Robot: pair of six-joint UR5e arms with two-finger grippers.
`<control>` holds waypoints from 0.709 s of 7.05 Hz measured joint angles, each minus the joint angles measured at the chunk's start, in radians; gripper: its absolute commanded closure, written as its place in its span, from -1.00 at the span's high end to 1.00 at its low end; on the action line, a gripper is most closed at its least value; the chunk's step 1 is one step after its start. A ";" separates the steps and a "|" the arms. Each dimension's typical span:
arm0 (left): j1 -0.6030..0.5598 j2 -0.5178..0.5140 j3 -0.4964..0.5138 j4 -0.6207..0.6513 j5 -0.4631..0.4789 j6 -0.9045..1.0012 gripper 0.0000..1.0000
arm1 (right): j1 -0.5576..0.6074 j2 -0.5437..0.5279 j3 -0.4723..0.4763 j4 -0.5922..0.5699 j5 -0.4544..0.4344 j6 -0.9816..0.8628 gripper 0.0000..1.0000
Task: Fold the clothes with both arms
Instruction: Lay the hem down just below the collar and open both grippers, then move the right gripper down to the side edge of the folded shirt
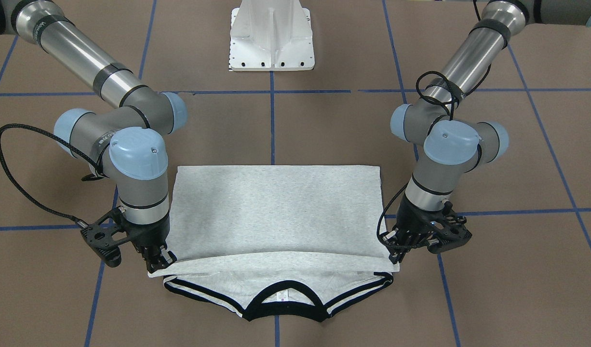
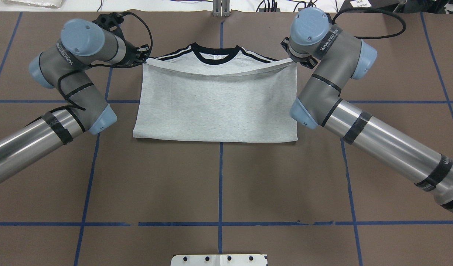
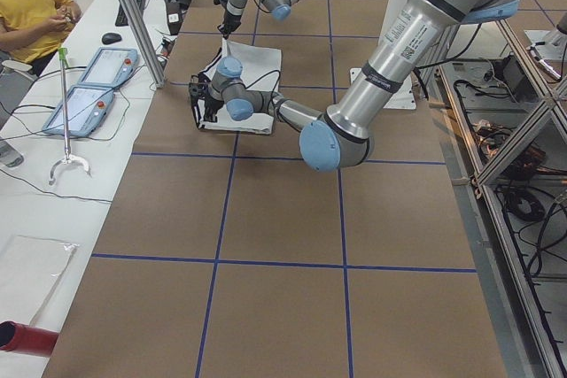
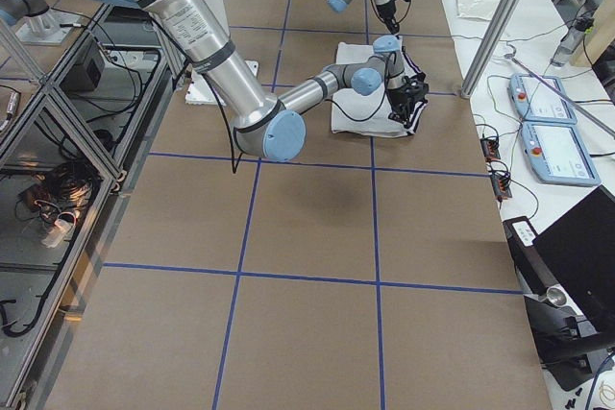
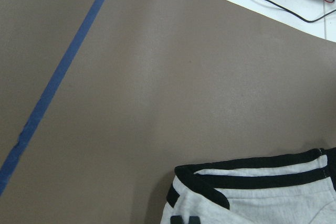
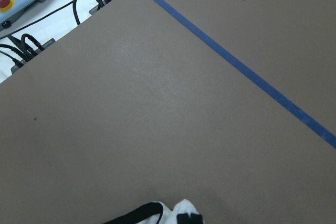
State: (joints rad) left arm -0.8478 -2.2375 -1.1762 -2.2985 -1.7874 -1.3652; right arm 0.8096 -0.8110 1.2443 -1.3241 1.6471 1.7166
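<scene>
Left gripper [image 1: 396, 243]: its fingers are just starting to open on the left corner of the shirt's turned-over hem, low over the table at the far left of the cloth.
Right gripper [image 1: 161, 260]: it is clamped on the right corner of that hem, level with the other gripper.
Hem edge [image 1: 276, 254]: it runs from one grip to the other and dips a little in the middle. This suggests the corners carry it just above the layer below and that it is not lying loose.
Shirt [image 1: 276, 212]: it sits mid-table between the two arms, doubled over. The fold line is on the near side toward the robot, and the plain grey back faces up. No print shows.
Collar [image 1: 282, 308]: the black neck trim and the shoulder stripes [image 1: 189, 292] stick out past the hem on the far side, uncovered.
Why held so: gripping both corners at once keeps the edge straight and the top layer square over the bottom one, so the halves should stack without skew.
Step in hand: by my reading, the hem is about to be laid just short of the collar, and the left gripper is already starting to let go while the right still holds.
Risk: as the left side lets go first, the edge could slew.
Table [image 1: 324, 130]: it has a brown cover crossed by blue tape lines [image 1: 272, 125].
Pedestal [image 1: 272, 38]: white, on the near side and well apart from the cloth.
</scene>
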 measured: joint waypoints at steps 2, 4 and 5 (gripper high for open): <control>-0.023 0.003 0.010 -0.019 -0.001 0.042 -0.19 | 0.005 0.032 -0.033 0.000 -0.001 0.000 -0.38; -0.049 0.009 0.009 -0.032 -0.008 0.061 0.11 | 0.018 0.054 -0.046 -0.001 0.002 0.001 -0.05; -0.056 0.012 0.006 -0.039 -0.009 0.063 0.17 | 0.025 0.058 -0.031 -0.003 0.018 0.003 0.06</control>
State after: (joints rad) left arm -0.9035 -2.2258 -1.1700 -2.3375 -1.7968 -1.3018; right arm 0.8346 -0.7530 1.2129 -1.3270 1.6648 1.7200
